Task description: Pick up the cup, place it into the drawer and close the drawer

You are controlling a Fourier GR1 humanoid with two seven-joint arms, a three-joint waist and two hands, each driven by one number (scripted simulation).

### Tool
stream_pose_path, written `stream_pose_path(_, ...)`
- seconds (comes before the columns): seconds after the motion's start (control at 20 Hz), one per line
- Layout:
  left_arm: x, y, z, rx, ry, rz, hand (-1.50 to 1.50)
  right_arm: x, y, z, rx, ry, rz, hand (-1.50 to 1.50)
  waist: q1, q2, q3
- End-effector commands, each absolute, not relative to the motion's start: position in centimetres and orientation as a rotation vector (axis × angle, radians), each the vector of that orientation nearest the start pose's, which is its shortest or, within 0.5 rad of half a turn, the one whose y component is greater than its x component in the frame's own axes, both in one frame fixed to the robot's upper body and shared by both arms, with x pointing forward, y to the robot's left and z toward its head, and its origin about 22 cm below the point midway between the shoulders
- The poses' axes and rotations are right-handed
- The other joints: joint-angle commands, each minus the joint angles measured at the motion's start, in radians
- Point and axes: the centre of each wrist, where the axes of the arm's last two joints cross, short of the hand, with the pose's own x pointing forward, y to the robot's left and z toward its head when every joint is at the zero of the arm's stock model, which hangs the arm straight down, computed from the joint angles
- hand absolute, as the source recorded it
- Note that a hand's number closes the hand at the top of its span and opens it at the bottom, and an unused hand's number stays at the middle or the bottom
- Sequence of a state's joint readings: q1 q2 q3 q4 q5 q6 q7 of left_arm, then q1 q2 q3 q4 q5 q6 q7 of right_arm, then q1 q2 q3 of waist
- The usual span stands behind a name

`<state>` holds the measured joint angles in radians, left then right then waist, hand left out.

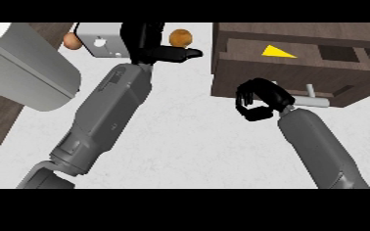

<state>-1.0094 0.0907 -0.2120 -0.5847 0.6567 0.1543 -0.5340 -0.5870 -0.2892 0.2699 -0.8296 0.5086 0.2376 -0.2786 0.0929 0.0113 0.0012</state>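
The brown drawer (pixel 289 61) stands open at the right, with a yellow wedge (pixel 278 52) lying inside and a pale bar handle (pixel 312 98) on its front. My right hand (pixel 259 100) hangs just before the drawer's front, left of the handle, with fingers curled and nothing visible in them. My left arm stretches to the far edge, where my left hand (pixel 150 43) shows its thumb pointing straight to the right. Just beyond that thumb sits an orange-brown rounded thing (pixel 180 36); I cannot tell whether it is the cup.
A white boxy object (pixel 101 41) sits left of my left hand, with another orange rounded thing (pixel 70 40) beside it. A large grey basin-like shape (pixel 36 73) fills the left side. The pale counter (pixel 195 137) lies between my forearms.
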Motion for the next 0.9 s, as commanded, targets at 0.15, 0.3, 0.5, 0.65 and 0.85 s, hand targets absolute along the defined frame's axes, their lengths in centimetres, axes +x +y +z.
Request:
stream_pose_path(0.15, 42.5, 13.3, 7.9, -0.388, -1.924, 0.079, -1.5, 41.2, -26.0, 3.4, -0.27, -1.529, 1.022, 1.5, 0.047, 0.017, 0.004)
stream_pose_path(0.3, 42.4, 14.3, 8.3, -0.394, -1.924, 0.071, -1.5, 42.7, -26.7, 5.8, -0.312, -1.577, 0.95, 1.5, 0.071, 0.018, 0.004)
stream_pose_path(0.5, 42.0, 14.6, 7.4, -0.394, -1.894, 0.052, -1.5, 43.6, -28.3, 8.2, -0.369, -1.568, 0.878, 1.5, 0.089, 0.029, 0.004)
stream_pose_path(0.65, 41.7, 15.5, 6.8, -0.42, -1.897, 0.036, -1.5, 44.0, -28.7, 9.6, -0.355, -1.588, 0.835, 1.5, 0.108, 0.03, 0.003)
stream_pose_path(0.85, 41.5, 16.5, 6.3, -0.418, -1.894, 0.024, -1.5, 44.0, -30.3, 11.1, -0.352, -1.619, 0.815, 1.5, 0.109, 0.035, 0.002)
